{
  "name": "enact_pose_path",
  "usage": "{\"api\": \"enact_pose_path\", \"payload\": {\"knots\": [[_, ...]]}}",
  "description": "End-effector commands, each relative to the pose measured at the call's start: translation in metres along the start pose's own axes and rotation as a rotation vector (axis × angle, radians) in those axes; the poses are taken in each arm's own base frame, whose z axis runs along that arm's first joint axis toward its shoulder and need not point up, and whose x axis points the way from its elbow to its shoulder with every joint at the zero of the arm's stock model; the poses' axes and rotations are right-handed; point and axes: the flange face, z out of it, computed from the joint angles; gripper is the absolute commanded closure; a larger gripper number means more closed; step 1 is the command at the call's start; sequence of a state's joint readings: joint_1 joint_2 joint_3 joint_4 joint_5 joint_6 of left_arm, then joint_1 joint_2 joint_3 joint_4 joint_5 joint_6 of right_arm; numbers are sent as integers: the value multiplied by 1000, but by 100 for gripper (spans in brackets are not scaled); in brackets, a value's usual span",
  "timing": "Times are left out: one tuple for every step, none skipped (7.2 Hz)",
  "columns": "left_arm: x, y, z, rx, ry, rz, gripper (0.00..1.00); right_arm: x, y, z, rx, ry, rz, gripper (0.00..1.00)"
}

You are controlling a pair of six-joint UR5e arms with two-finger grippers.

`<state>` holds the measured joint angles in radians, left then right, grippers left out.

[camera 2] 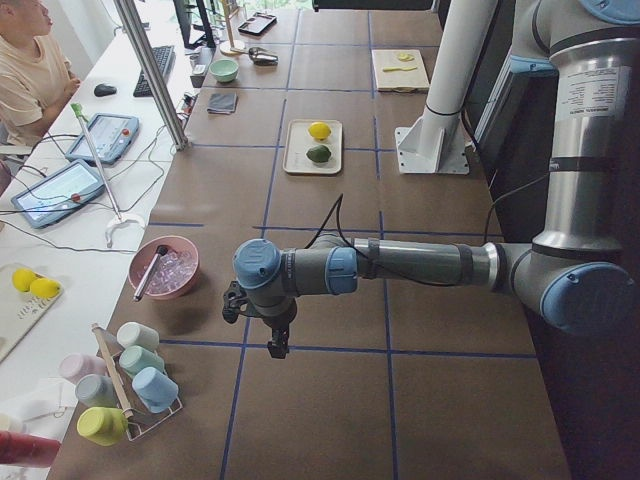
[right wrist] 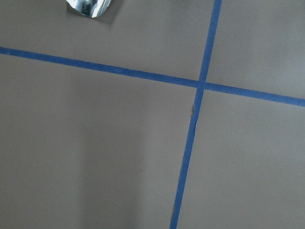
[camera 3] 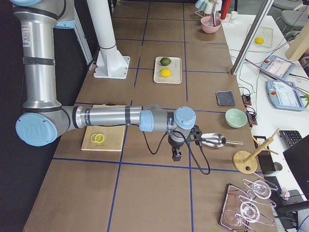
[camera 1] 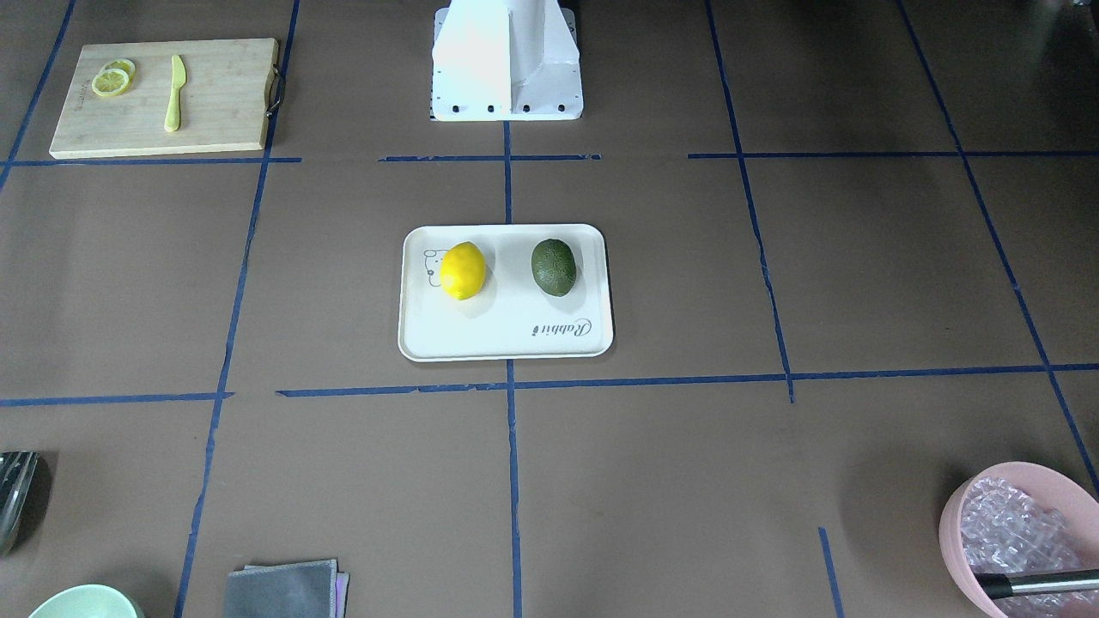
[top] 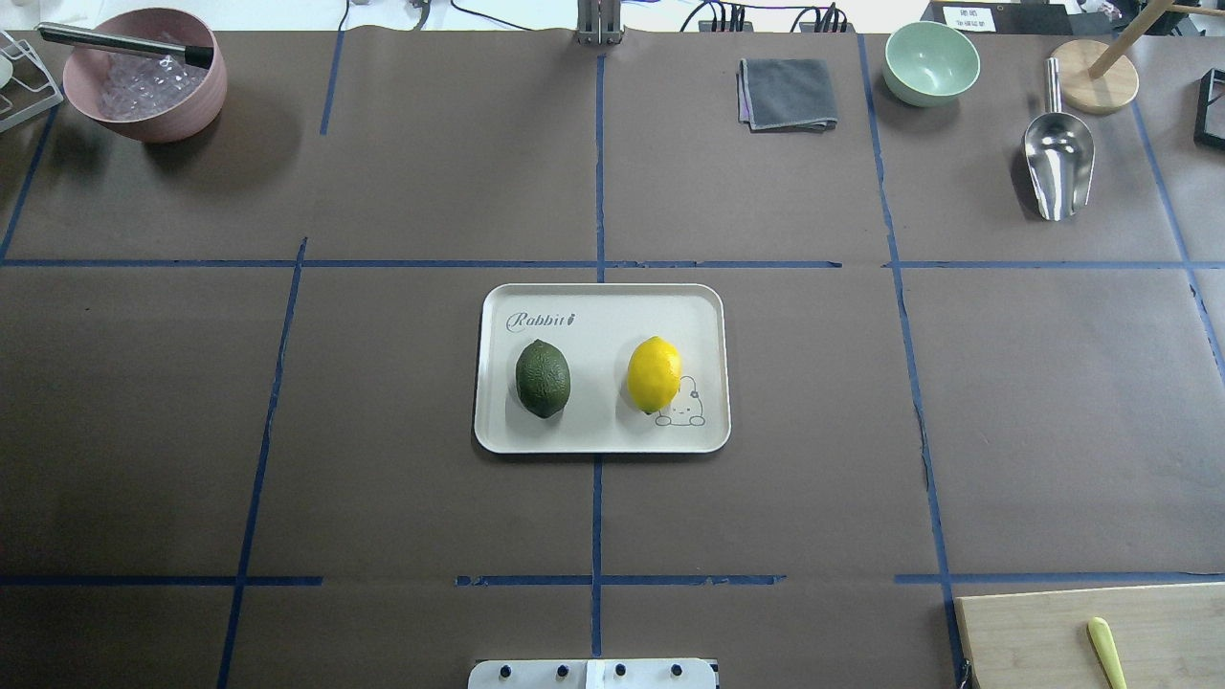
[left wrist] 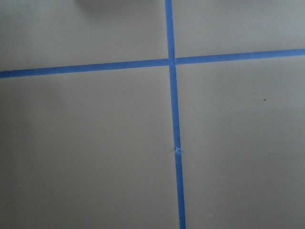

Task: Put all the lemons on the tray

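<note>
The off-white tray (top: pixel 598 426) lies at the table's middle; it also shows in the front view (camera 1: pixel 506 335). The bright yellow lemon (top: pixel 655 373) (camera 1: pixel 463 270) lies on it beside the rabbit drawing. The dark green lemon (top: pixel 543 378) (camera 1: pixel 554 267) lies on it too, apart from the yellow one. My left gripper (camera 2: pixel 277 345) hangs above the table far from the tray, near the pink bowl. My right gripper (camera 3: pixel 176 155) hangs above the table near the metal scoop. Both show only in side views, so I cannot tell whether they are open or shut.
A wooden cutting board (camera 1: pixel 215 103) holds lemon slices (camera 1: pixel 112 81) and a yellow knife (camera 1: pixel 175 93). A pink bowl (top: pixel 144 77), grey cloth (top: pixel 787 93), green bowl (top: pixel 931 62) and metal scoop (top: pixel 1057 158) stand along the far edge. An operator sits beyond it (camera 2: pixel 30 70).
</note>
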<state>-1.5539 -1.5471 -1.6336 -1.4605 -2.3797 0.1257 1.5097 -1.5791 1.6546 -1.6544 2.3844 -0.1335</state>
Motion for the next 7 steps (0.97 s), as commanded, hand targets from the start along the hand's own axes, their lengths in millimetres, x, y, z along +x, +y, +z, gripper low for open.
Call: {"api": "enact_pose_path", "payload": {"knots": [[0,1,1,13,-4,16,0,2,0,-2,4,3,2,0],[-1,1,3,10,-3,12,0,1,0,-3,8,3,-1,0],[0,-1,2,12,-1,14,0,0,-1,-3,8,3,-3,0],[4,-1,-2,17,-3,22,0,1,-1,-3,10,2,-4,0],[4,0,-1,17,-1,30,0,1,-1,-3,11,2,-5,0],[3,1,-1,17,0,28,0,0,-2,-3,12,4,-6,0],[3,1,-2,17,-3,28,0,0,-3,-4,14,2,-7,0]]}}
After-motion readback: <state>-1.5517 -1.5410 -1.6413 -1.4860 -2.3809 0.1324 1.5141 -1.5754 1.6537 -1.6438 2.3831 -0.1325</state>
